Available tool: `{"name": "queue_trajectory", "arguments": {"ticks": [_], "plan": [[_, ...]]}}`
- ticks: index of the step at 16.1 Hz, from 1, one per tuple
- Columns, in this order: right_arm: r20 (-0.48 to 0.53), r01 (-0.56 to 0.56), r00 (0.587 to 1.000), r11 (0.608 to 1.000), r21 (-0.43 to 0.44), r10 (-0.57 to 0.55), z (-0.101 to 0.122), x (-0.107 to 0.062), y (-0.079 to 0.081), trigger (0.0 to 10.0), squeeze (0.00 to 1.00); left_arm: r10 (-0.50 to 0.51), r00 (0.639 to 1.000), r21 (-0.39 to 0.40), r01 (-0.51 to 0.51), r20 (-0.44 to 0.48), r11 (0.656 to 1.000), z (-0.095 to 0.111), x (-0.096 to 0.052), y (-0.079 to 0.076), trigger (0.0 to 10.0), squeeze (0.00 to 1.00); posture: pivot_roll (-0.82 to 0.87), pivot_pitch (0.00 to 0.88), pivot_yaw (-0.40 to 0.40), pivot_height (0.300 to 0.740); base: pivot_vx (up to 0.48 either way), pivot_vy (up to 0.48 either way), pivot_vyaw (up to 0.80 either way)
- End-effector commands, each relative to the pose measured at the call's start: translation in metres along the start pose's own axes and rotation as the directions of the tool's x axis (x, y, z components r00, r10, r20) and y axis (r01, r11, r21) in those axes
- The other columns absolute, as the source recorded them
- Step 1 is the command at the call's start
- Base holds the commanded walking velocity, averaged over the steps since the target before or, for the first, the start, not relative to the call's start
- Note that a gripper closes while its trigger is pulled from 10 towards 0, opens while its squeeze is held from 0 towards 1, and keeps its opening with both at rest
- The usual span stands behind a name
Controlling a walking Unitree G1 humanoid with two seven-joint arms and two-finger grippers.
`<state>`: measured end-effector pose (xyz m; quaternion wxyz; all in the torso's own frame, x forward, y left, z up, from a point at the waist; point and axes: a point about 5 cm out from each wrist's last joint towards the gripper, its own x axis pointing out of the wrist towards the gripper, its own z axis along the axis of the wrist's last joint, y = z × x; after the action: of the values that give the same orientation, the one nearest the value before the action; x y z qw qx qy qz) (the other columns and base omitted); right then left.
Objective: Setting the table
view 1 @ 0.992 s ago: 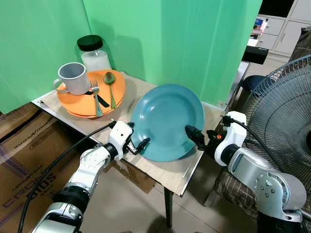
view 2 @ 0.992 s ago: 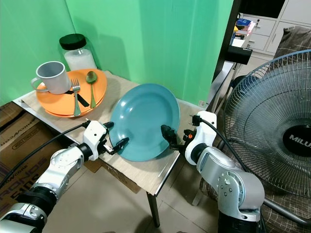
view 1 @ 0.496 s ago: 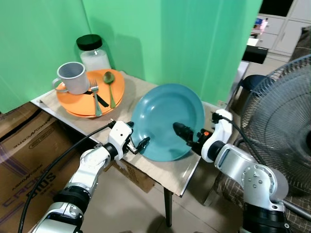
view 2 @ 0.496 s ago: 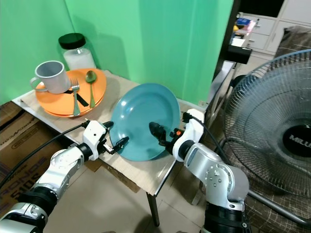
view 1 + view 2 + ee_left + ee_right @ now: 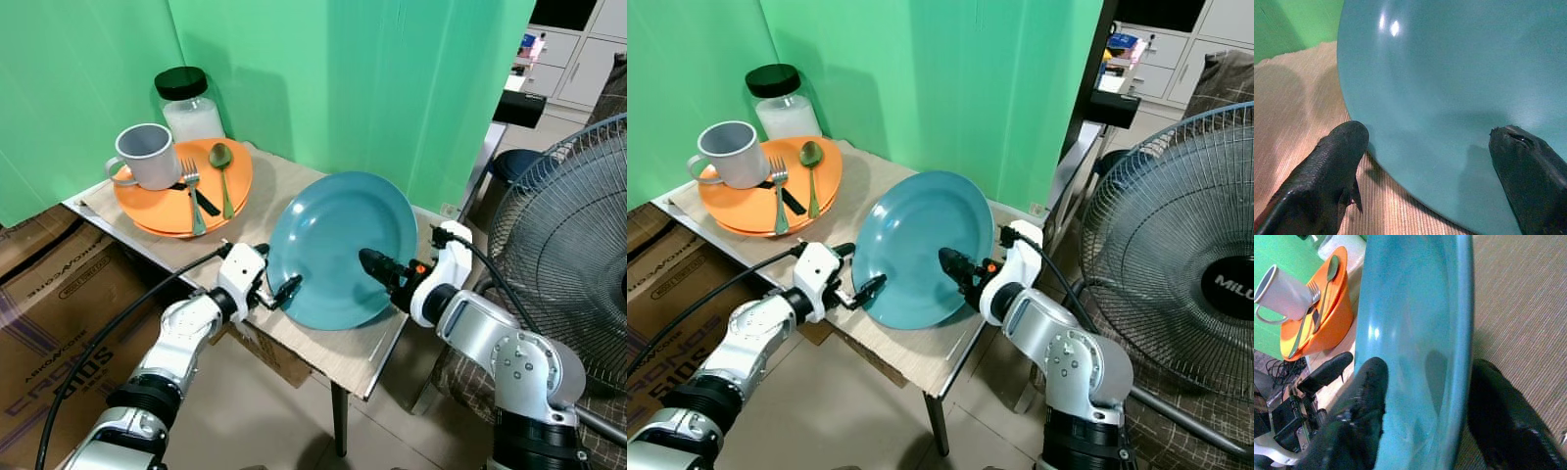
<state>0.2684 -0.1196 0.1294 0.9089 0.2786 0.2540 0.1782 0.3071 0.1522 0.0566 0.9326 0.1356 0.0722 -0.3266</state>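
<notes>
— Two hands were on the blue plate (image 5: 338, 245), weren't they? How did it sit?

— It stood tilted up on edge at the near right of the surface (image 5: 284, 186), lower rim on the wood. The left hand (image 5: 271, 290) had its fingers apart, one on the wood outside the lower-left rim, the other reaching over the plate's face. The right hand (image 5: 375, 262) straddled the right rim, one finger (image 5: 1364, 396) on the concave face and the other behind; whether they actually pinched it could not be told.

— What had changed from a second before?

— The right hand had come inward: it had been out at the plate's right edge, then its fingers lay over the blue face. The plate stood a little more upright. The left hand had hardly shifted.

— And the rest?

— The orange plate (image 5: 162, 206) stayed at the far left of the surface with the grey mug (image 5: 147, 157), fork (image 5: 193, 196) and spoon (image 5: 222, 171) on it, the black-lidded jar (image 5: 191, 108) just behind.
</notes>
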Motion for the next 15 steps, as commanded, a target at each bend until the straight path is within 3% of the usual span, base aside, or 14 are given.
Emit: {"name": "queue_trajectory", "arguments": {"ticks": [1, 11, 13, 15], "plan": [[0.005, -0.008, 1.0, 1.0, -0.008, 0.008, 0.002, 0.002, 0.003, 0.0, 0.0, -0.012, 0.996, -0.012, 0.011, -0.094, 1.0, -0.017, -0.006, -0.003, 10.0, 0.29, -0.04, 0.0, 0.06, 0.74, 0.0, 0.0, 0.0], [-0.002, 0.003, 1.0, 0.999, -0.04, -0.003, 0.002, 0.002, 0.003, 0.0, 0.0, 0.044, 0.996, 0.002, -0.044, -0.078, 0.999, -0.014, -0.004, 0.0, 10.0, 0.29, -0.04, 0.0, 0.063, 0.74, 0.0, 0.0, 0.0], [0.003, 0.0, 1.0, 0.999, -0.044, 0.0, 0.003, 0.001, 0.004, 0.0, 0.0, 0.073, 0.996, 0.024, -0.072, -0.046, 0.997, -0.007, -0.002, 0.004, 10.0, 0.28, -0.04, 0.0, 0.065, 0.74, 0.0, 0.0, 0.0], [0.028, 0.005, 1.0, 0.999, -0.044, -0.004, 0.008, 0.0, 0.003, 0.0, 0.0, 0.13, 0.987, 0.036, -0.134, 0.091, 0.99, 0.02, -0.001, 0.011, 10.0, 0.27, -0.04, 0.0, 0.067, 0.74, 0.0, 0.0, 0.0]]}}
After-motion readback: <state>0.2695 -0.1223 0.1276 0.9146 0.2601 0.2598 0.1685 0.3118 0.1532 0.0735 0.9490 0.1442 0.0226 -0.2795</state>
